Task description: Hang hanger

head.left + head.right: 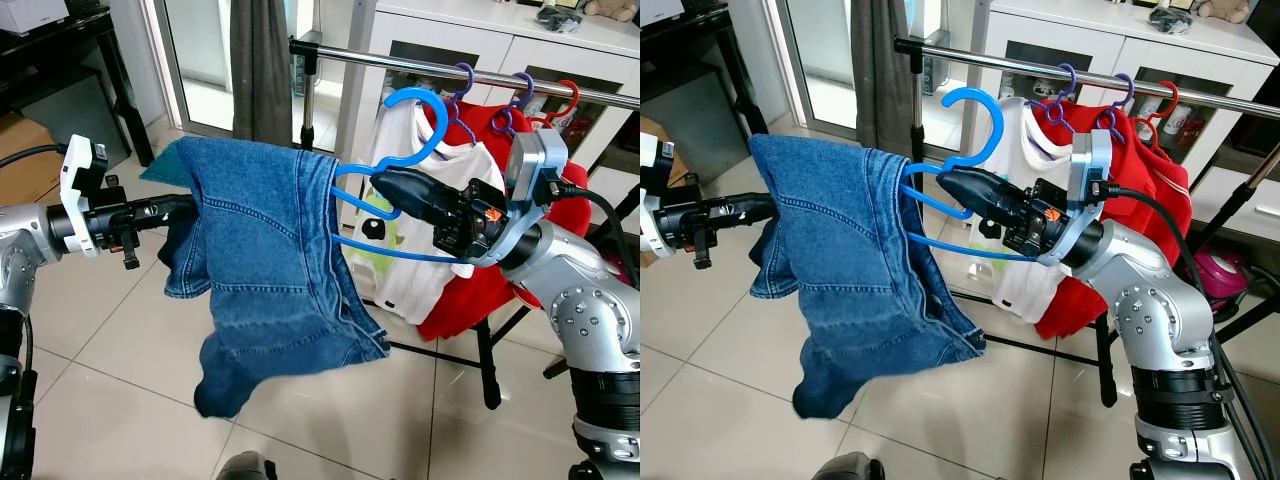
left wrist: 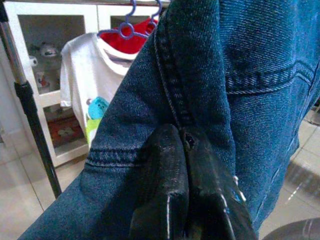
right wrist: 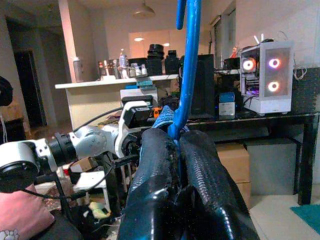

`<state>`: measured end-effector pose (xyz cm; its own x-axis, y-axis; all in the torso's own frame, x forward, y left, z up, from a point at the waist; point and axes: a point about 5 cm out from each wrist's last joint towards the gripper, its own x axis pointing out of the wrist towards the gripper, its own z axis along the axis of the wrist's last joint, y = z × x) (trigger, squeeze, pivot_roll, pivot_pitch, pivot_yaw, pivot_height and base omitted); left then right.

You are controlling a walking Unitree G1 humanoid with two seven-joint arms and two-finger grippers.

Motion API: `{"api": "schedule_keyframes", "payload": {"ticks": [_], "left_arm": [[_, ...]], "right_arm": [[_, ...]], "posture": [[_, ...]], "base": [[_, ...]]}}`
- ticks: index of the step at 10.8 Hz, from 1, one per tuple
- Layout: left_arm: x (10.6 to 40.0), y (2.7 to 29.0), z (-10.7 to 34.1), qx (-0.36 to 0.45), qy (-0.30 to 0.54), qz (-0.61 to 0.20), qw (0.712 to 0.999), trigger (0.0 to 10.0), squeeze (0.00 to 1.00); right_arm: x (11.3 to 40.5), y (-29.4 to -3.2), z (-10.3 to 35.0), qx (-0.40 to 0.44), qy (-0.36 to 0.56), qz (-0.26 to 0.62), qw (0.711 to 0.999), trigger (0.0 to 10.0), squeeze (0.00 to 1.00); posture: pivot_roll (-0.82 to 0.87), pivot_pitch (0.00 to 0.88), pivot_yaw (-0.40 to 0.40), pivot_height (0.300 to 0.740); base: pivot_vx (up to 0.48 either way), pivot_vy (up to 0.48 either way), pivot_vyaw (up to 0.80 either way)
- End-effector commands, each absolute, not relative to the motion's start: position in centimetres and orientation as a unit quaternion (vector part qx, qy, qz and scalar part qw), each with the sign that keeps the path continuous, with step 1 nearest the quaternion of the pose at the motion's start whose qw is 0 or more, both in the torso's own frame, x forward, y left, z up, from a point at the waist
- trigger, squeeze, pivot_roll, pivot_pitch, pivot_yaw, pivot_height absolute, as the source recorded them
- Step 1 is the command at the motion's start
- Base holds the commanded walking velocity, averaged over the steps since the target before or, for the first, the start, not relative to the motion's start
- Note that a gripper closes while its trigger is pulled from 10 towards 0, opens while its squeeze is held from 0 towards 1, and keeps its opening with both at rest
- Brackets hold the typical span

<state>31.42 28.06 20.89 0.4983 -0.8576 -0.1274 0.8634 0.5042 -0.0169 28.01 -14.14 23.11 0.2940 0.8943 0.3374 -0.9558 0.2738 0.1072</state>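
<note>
Hanger (image 1: 400,160), half hidden under jeans (image 1: 265,260), pinched by right hand (image 1: 385,185); left hand (image 2: 186,150) pinches denim.

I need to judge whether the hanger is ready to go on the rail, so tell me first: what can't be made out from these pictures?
- Blue hanger: its left half lies under the jeans in both eye views.
- Left gripper: its fingertips are buried in denim in the left wrist view.
- Rail: its right end is cut off by the picture edge.
- Right gripper: the hanger's hook runs off the top of the right wrist view.
</note>
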Motion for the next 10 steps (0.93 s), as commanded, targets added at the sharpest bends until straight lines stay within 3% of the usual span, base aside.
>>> {"api": "schedule_keyframes", "payload": {"ticks": [1, 4, 6, 9, 10], "left_arm": [[31.6, 28.0, 21.3, 0.032, 0.046, -0.493, 0.868, 0.0, 0.00], [31.4, 29.2, 21.4, 0.026, 0.015, -0.443, 0.896, 0.0, 0.00], [30.2, 31.9, 21.8, 0.019, -0.009, -0.380, 0.925, 0.0, 0.00], [29.5, 32.9, 22.4, 0.042, -0.027, -0.352, 0.935, 0.0, 0.00], [29.5, 32.1, 22.8, 0.055, -0.037, -0.360, 0.930, 10.0, 0.00]], "right_arm": [[27.8, -14.0, 24.0, 0.140, -0.126, 0.594, 0.782, 10.0, 0.00], [27.7, -14.2, 23.7, 0.139, -0.125, 0.582, 0.791, 10.0, 0.00], [27.7, -14.4, 23.3, 0.138, -0.120, 0.573, 0.799, 10.0, 0.00], [27.8, -14.1, 23.2, 0.140, -0.116, 0.580, 0.794, 10.0, 0.00], [27.8, -14.0, 23.2, 0.141, -0.116, 0.583, 0.792, 10.0, 0.00]], "posture": [[0.02, 0.000, -0.018, 0.740], [0.01, 0.000, -0.005, 0.740], [0.02, 0.000, -0.008, 0.740], [0.03, 0.000, -0.025, 0.740], [0.03, 0.000, -0.025, 0.740]], "base": [[0.000, 0.000, 0.00], [0.000, 0.000, 0.00], [0.000, 0.000, 0.00], [0.000, 0.000, 0.00], [0.000, 0.000, 0.00]]}}
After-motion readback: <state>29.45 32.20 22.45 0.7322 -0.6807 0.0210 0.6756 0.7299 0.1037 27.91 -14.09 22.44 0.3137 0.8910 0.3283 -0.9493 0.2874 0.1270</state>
